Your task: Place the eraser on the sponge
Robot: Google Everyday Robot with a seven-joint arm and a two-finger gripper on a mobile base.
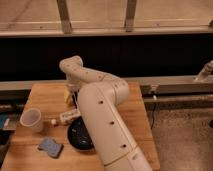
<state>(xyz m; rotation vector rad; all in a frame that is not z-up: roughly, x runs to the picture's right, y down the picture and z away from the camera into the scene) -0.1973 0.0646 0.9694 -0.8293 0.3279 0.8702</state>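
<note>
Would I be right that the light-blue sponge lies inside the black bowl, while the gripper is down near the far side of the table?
Not quite: the camera view shows the sponge lying on the wooden table beside the black bowl, not inside it. The gripper is indeed down near the table's far side.

Bulky off-white arm (105,122) w/ dark screwholes

A white cup (31,119) stood at the table's (46,96) left. A tube (67,116) lay just behind a black bowl (78,135).
</note>
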